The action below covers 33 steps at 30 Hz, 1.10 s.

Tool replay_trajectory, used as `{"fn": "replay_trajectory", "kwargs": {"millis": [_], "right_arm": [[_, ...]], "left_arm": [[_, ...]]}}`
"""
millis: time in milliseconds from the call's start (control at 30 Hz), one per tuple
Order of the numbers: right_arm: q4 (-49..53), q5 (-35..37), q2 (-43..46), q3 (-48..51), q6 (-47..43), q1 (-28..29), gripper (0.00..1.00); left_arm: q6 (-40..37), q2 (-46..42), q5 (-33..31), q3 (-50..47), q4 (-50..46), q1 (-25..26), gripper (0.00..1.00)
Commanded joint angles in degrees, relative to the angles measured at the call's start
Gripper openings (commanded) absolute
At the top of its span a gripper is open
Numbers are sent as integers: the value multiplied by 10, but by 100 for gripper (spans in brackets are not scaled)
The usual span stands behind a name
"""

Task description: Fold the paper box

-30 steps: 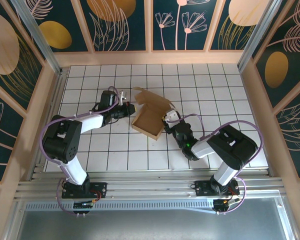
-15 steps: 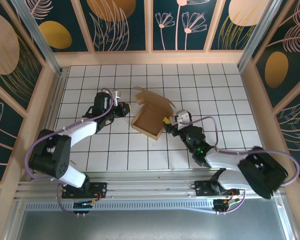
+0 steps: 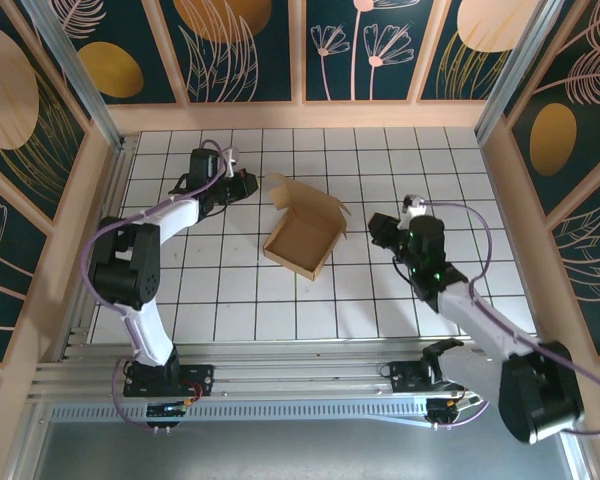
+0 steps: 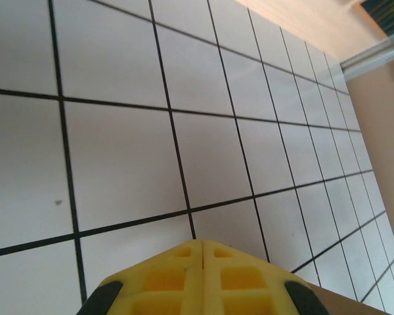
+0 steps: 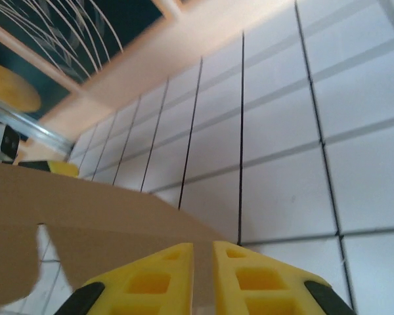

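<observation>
From above, the paper box (image 3: 305, 238) sits mid-surface (image 3: 280, 300) with its walls up and its lid flap raised at the far side. The left claw (image 3: 250, 183) is off to the box's left and the right claw (image 3: 374, 226) is near its right edge (both apart from it).

The left wrist camera has the claw (image 4: 202, 245) pressed shut on nothing, above bare tiles.

At the right wrist, that claw (image 5: 202, 249) is narrowed to a slit and holds nothing, with a brown flap (image 5: 85, 213) just beyond it.
</observation>
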<state>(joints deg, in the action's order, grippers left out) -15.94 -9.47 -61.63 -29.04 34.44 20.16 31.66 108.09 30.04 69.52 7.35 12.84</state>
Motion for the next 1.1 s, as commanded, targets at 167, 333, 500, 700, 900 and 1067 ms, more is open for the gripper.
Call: {"fn": "replay_trajectory", "kwargs": {"millis": [167, 333, 500, 700, 900, 1067], "right_arm": [[10, -132, -107, -42, 95, -5, 0], [-30, -149, -135, -33, 122, -2, 0], [-44, -148, -152, -29, 125, 2, 0], [-45, -146, -168, -39, 124, 6, 0], [-47, -144, -182, -49, 122, 13, 0], [-51, -145, -195, -54, 122, 15, 0]], "left_arm": [[-10, 34, 141, 14, -4, 0, 0], [7, 45, 175, 14, 20, 2, 0], [-3, 60, 183, 22, 13, 10, 0], [-6, 68, 194, 19, 19, 18, 0], [-12, 49, 201, 8, 25, 29, 0], [-14, 48, 197, 2, 19, 30, 0]]}}
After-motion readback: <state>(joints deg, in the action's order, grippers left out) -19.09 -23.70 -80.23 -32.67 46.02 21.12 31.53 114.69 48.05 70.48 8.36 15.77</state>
